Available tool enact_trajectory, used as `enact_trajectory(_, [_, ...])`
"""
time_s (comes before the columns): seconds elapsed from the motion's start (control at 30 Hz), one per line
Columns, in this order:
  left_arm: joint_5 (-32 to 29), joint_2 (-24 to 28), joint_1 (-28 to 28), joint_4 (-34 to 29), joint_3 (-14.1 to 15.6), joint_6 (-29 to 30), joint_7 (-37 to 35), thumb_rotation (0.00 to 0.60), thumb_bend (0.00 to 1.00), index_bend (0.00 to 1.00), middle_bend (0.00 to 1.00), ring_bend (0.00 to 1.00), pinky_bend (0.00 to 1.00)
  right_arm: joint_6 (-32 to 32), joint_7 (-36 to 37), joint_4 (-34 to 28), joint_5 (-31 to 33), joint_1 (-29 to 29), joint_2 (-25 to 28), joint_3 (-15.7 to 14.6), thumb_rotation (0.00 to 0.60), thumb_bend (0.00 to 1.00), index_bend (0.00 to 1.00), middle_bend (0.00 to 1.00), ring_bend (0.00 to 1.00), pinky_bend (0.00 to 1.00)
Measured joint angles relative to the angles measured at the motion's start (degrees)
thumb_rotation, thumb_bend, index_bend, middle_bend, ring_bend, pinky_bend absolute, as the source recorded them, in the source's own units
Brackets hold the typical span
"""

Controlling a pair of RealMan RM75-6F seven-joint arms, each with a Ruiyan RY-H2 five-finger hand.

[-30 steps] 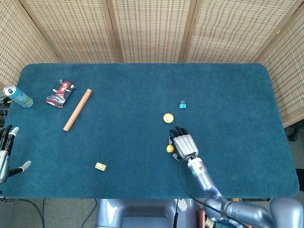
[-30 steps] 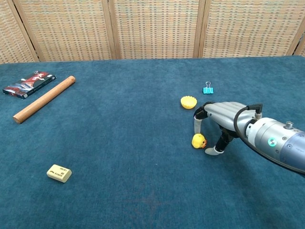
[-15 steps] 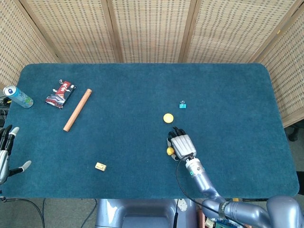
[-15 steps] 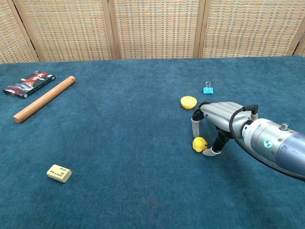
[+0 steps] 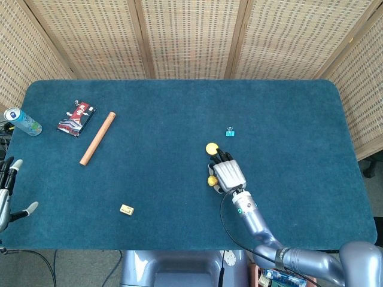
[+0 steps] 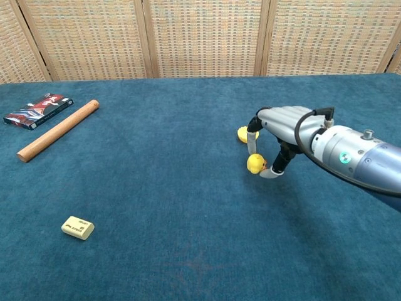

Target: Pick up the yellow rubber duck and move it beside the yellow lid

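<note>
My right hand point(image 6: 279, 128) point(image 5: 229, 173) pinches the yellow rubber duck point(image 6: 255, 163) point(image 5: 212, 180) between thumb and a finger, lifted a little off the blue cloth. The yellow lid point(image 6: 244, 133) point(image 5: 212, 147) lies just beyond the hand, partly hidden behind its fingers in the chest view. The duck hangs close in front of the lid. My left hand point(image 5: 7, 192) rests at the far left edge of the head view, fingers apart and holding nothing.
A blue binder clip point(image 5: 230, 132) lies behind the lid. At the left lie a wooden rod point(image 6: 57, 130), a dark packet point(image 6: 37, 110) and a can point(image 5: 22, 121). A small tan block point(image 6: 78, 227) sits near the front.
My right hand closed on the duck, lifted it off the cloth and carried it away from me, toward the lid. The left hand stayed put.
</note>
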Motion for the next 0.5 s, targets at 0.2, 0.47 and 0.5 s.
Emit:
enact_trajectory(0.2, [-0.75, -0.15, -0.12, 0.13, -0.17, -0.52, 0.69, 0.600, 0.11, 0.00, 0.00, 0.00, 0.00, -1.97, -1.63, 1.28, 3.35, 3.43, 0.30, 2.86, 0.600, 0.21, 0.51, 0.21, 0.00, 0.14])
enact_trajectory(0.47, [-2.40, -0.55, -0.52, 1.17, -0.80, -1.59, 0.69, 0.600, 0.11, 0.00, 0.00, 0.00, 0.00, -6.03, -2.38, 8.15, 7.20, 9.03, -1.13, 5.39, 0.600, 0.21, 0.51, 0.21, 0.00, 0.14])
enact_trajectory(0.5, [-2.58, -0.57, -0.54, 1.31, -0.92, -1.60, 0.66, 0.600, 0.11, 0.00, 0.00, 0.00, 0.00, -6.58, -2.38, 9.19, 7.61, 9.63, -1.40, 5.57, 0.600, 0.21, 0.51, 0.21, 0.00, 0.14])
